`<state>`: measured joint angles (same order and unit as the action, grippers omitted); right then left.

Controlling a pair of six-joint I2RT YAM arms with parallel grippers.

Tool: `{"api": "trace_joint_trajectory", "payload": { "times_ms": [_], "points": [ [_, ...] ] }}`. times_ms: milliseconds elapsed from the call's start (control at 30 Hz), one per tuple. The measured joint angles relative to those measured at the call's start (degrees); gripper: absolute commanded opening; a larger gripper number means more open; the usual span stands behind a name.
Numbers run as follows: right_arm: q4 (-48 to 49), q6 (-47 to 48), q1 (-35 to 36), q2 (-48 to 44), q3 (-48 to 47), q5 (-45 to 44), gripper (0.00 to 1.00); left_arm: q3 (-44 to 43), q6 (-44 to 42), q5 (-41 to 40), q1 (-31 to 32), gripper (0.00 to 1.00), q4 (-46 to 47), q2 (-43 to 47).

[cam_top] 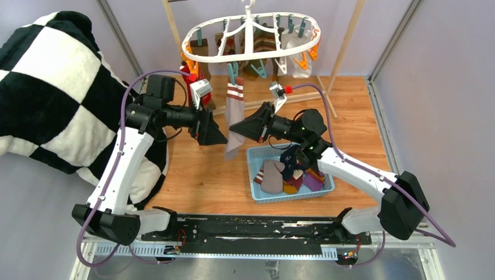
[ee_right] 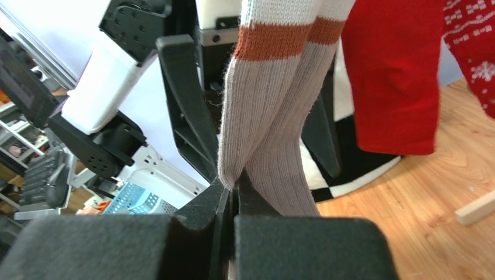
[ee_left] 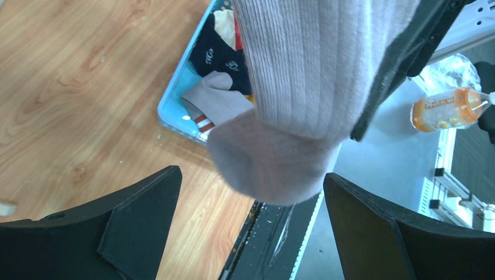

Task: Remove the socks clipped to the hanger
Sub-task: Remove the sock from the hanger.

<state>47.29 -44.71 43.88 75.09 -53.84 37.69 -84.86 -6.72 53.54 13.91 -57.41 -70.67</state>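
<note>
The white oval hanger (cam_top: 251, 38) hangs at the top centre, with several socks clipped to its rim. A long grey sock (cam_top: 235, 114) with red and white bands hangs from a teal clip at its front. My right gripper (cam_top: 238, 129) is shut on that sock's edge, and in the right wrist view the fabric (ee_right: 274, 116) is pinched between the closed fingers of the right gripper (ee_right: 233, 184). My left gripper (cam_top: 220, 137) stands open just left of the sock. In the left wrist view the sock's toe (ee_left: 274, 157) hangs just above the gap of the open left gripper (ee_left: 251, 192), touching neither finger.
A blue basket (cam_top: 257, 154) holding several loose socks sits on the wooden table below the right arm. A black-and-white checked blanket (cam_top: 52, 87) fills the left side. A light wooden rack (cam_top: 344, 46) carries the hanger. A red sock (ee_right: 391, 76) hangs nearby. An orange bottle (ee_left: 446, 108) lies beyond the table edge.
</note>
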Motion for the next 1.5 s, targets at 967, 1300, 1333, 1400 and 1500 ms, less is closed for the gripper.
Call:
{"api": "trace_joint_trajectory", "payload": {
  "times_ms": [967,1300,1333,1400,1500],
  "points": [
    [-9.40,3.10,3.56,-2.08,-1.95,-14.32,0.56,3.19,2.80,-1.22,3.98,0.00,4.39,-1.01],
    [-20.57,18.80,6.40,-1.92,-14.53,-37.51,0.68,5.07,5.79,-7.82,6.91,0.00,8.81,2.58],
    [-20.81,19.52,6.40,-1.03,-15.56,-38.42,0.68,5.07,5.88,-8.13,7.04,0.00,8.94,2.58],
    [-21.49,21.27,6.40,0.96,-17.33,-40.15,0.68,5.07,5.99,-8.81,7.30,0.00,9.33,2.58],
    [-22.14,22.99,6.38,3.23,-18.88,-41.42,0.67,5.07,6.10,-9.38,7.52,0.00,9.64,2.58]
  ]
}}
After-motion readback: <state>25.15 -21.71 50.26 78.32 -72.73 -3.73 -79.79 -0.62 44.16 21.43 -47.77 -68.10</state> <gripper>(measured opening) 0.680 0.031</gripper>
